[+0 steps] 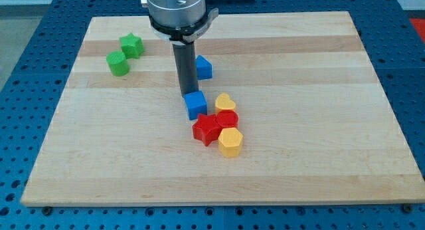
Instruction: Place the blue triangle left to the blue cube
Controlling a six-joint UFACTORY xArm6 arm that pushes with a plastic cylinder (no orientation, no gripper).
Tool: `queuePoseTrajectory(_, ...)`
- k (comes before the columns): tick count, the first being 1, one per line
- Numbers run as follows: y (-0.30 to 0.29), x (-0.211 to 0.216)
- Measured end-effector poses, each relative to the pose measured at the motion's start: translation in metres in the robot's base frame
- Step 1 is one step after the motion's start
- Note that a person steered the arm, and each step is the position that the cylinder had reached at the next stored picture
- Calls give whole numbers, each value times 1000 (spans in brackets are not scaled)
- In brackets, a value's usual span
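Observation:
The blue cube [195, 104] lies near the board's middle. The blue triangle [204, 67] lies above it and slightly to the right. My tip [187, 94] is at the cube's upper left edge, touching or nearly touching it, and left of and below the triangle. The rod hides part of the triangle's left side.
A yellow heart-shaped block [225, 102], a red cylinder [227, 119], a red star-like block [206, 129] and a yellow hexagonal block [230, 142] cluster just right of and below the cube. Two green blocks [131, 45] [118, 64] lie at the upper left. The wooden board [319, 90] has blue pegboard around it.

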State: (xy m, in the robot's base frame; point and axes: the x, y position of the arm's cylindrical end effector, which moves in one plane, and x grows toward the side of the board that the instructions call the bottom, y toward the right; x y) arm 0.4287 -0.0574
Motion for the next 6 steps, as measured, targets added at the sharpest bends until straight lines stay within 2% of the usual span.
queuePoseTrajectory(3,0,5)
queuePoseTrajectory(4,-25,-26)
queuePoseTrajectory(6,-42,-38)
